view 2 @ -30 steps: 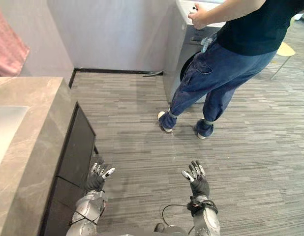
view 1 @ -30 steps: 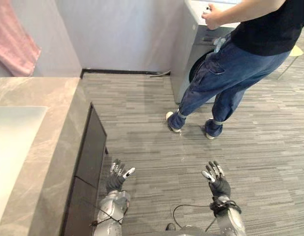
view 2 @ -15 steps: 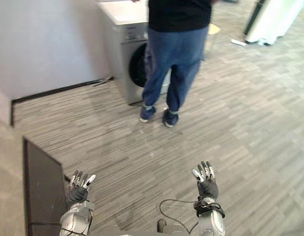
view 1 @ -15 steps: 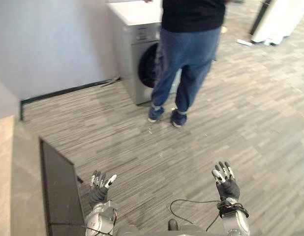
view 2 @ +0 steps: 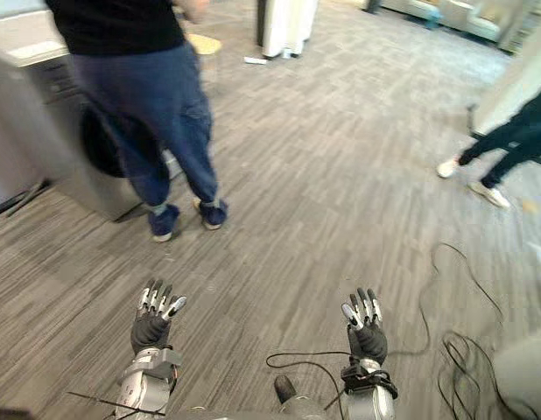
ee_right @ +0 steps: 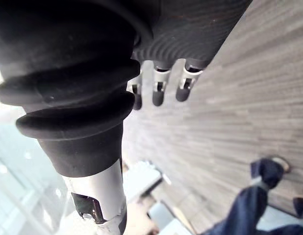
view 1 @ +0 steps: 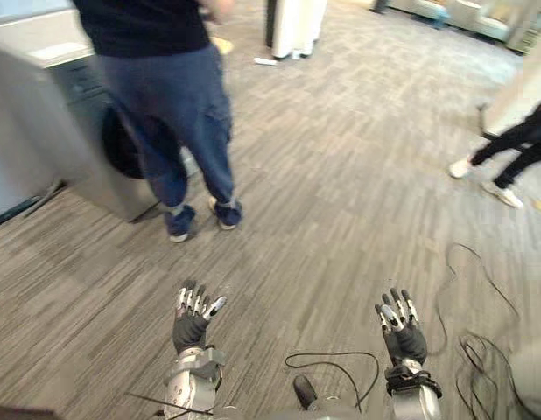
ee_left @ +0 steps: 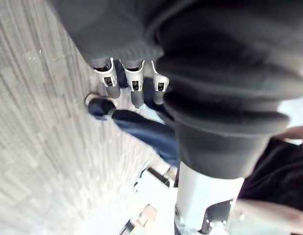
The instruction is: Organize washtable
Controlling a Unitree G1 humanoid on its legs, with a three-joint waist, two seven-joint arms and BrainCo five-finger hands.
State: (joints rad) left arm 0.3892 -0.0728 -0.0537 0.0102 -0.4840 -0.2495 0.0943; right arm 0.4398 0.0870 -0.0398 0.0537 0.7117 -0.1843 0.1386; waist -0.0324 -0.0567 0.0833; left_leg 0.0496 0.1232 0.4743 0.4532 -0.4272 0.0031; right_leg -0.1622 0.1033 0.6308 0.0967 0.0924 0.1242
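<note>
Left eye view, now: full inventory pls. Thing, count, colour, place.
washing machine: 1, grey with a dark round door, upper left
person: 1, dark top, blue trousers, pale shoes, standing in front of the washing machine
second person: 1, dark trousers, white shoes, right edge, only the legs visible
tall unit: 1, white, top centre
floor: grey wood-look planks, throughout
left hand: 1, silver fingers with dark tips, straight and spread, holding nothing, lower left
right hand: 1, same, holding nothing, lower right
</note>
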